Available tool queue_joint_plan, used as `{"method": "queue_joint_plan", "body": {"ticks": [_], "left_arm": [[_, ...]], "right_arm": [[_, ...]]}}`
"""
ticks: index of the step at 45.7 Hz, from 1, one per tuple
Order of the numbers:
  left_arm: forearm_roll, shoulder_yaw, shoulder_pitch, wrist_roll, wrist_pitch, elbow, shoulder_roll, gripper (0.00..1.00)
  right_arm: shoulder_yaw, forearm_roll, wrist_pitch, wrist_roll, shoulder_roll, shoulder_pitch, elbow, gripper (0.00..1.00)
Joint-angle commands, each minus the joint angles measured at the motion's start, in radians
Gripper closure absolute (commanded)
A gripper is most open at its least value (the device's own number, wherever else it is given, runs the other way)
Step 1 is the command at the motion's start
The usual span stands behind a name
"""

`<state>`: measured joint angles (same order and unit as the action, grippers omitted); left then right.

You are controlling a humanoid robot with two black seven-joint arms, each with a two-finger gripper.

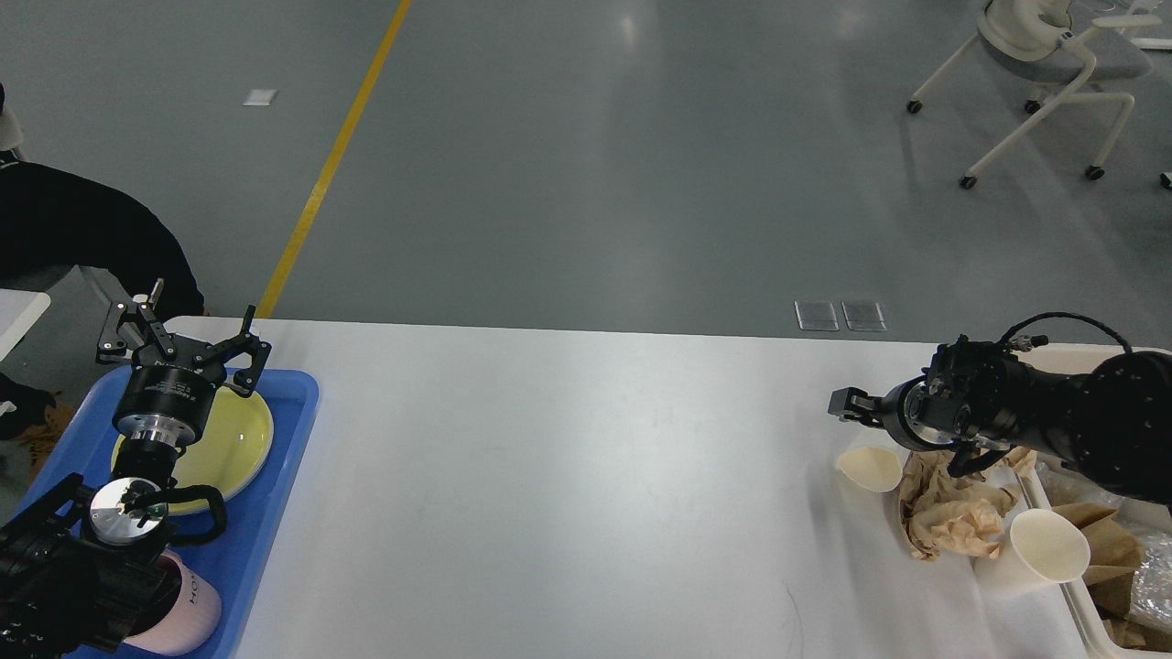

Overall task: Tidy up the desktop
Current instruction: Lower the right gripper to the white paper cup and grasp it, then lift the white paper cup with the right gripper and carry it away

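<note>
The white desktop (568,476) fills the lower part of the head view. My left gripper (188,331) is open and empty, hovering over a yellow plate (233,439) in a blue tray (279,476) at the left end. My right gripper (850,405) points left, just above a paper cup (870,469) lying on its side at the right end. Its fingers cannot be told apart. Crumpled brown paper (952,517) and a second, upright paper cup (1044,547) are beside that cup, below my right arm.
A pink cup (192,609) lies in the blue tray's near end, partly hidden by my left arm. A cream bin (1094,609) with brown paper and plastic stands at the right edge. A white chair (1053,64) stands on the grey floor beyond.
</note>
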<state>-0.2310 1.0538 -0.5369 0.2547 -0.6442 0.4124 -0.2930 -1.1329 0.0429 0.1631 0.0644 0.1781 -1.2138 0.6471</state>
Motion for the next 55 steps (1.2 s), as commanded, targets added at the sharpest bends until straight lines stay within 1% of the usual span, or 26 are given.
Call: {"method": "queue_joint_plan", "body": {"ticks": [1,4,6,9,10,15,16,26,30,31,37,41,46,55], "left_arm": [[0.001,0.0,0.0,0.0,0.0,0.0,0.0,0.04],[-0.001,0.0,0.0,0.0,0.001,0.0,0.0,0.04],[-0.001,0.0,0.0,0.0,0.0,0.0,0.0,0.04],[0.001,0.0,0.0,0.0,0.0,0.0,0.0,0.04],[0.001,0.0,0.0,0.0,0.001,0.0,0.0,0.04],[-0.001,0.0,0.0,0.0,0.0,0.0,0.0,0.04],[0.001,0.0,0.0,0.0,0.0,0.0,0.0,0.04],[-0.001,0.0,0.0,0.0,0.0,0.0,0.0,0.04],[0.001,0.0,0.0,0.0,0.0,0.0,0.0,0.04],[-0.001,0.0,0.0,0.0,0.0,0.0,0.0,0.04],[0.001,0.0,0.0,0.0,0.0,0.0,0.0,0.04],[0.001,0.0,0.0,0.0,0.0,0.0,0.0,0.04],[-0.001,0.0,0.0,0.0,0.001,0.0,0.0,0.04],[0.001,0.0,0.0,0.0,0.001,0.0,0.0,0.04]], "right_arm": [[0.008,0.0,0.0,0.002,0.0,0.014,0.002,0.45],[0.01,0.0,0.001,0.0,0.0,0.017,0.005,0.62],[0.012,0.0,0.001,0.002,-0.002,0.023,0.005,0.68],[0.012,0.0,0.001,0.002,-0.002,0.031,0.005,0.71],[0.012,0.0,0.001,0.002,-0.003,0.031,0.003,0.74],[0.013,0.0,0.004,0.002,-0.003,0.033,0.006,0.97],[0.013,0.0,0.007,0.002,-0.003,0.033,0.008,1.0],[0.079,0.002,0.021,0.0,0.015,-0.024,0.031,1.0],[0.093,0.0,0.03,0.0,0.072,-0.096,0.081,1.0],[0.096,0.0,0.039,0.0,0.107,-0.152,0.121,1.0],[0.12,0.0,0.061,-0.002,0.193,-0.279,0.223,1.0],[0.146,0.0,0.105,-0.002,0.254,-0.371,0.29,1.0],[0.168,0.0,0.19,-0.002,0.339,-0.49,0.364,1.0],[0.17,0.015,0.349,-0.003,0.448,-0.696,0.44,1.0]]}}
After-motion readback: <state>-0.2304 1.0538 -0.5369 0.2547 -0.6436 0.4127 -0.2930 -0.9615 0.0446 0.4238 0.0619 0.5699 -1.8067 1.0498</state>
